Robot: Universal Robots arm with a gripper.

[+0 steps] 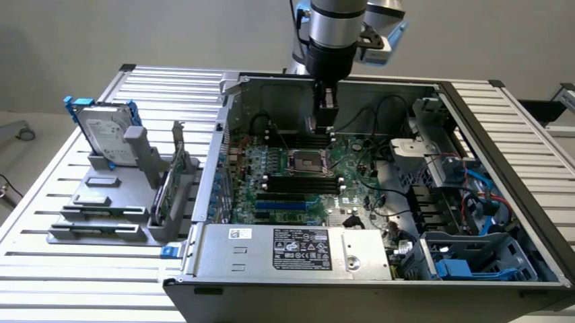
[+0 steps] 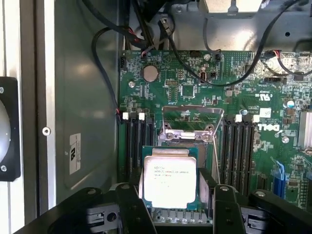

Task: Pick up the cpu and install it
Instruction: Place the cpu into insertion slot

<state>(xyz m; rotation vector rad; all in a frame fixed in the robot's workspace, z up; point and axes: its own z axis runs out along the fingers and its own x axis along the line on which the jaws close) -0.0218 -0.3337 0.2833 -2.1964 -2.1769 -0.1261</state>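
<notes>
The cpu [image 2: 169, 179], a flat square chip with a shiny silver top and green edge, sits between my gripper's [image 2: 174, 191] black fingers [image 2: 127, 202], one on each side of it. My gripper [image 1: 324, 121] hangs on the arm inside the open computer case [image 1: 467, 114], a little above the motherboard [image 1: 359, 158]. The dark socket [image 1: 310, 160] with its metal rim lies just below and in front of it. In the wrist view the socket's metal load plate [image 2: 191, 122] stands open just beyond the chip.
A silver hard drive with blue brackets [image 1: 104, 131] stands in a grey rack [image 1: 108, 208] at the exterior view's left. The power supply [image 1: 292, 250] lies at the case's near side. Black cables [image 2: 146, 34] cross the board. Memory slots [image 2: 239, 146] flank the socket.
</notes>
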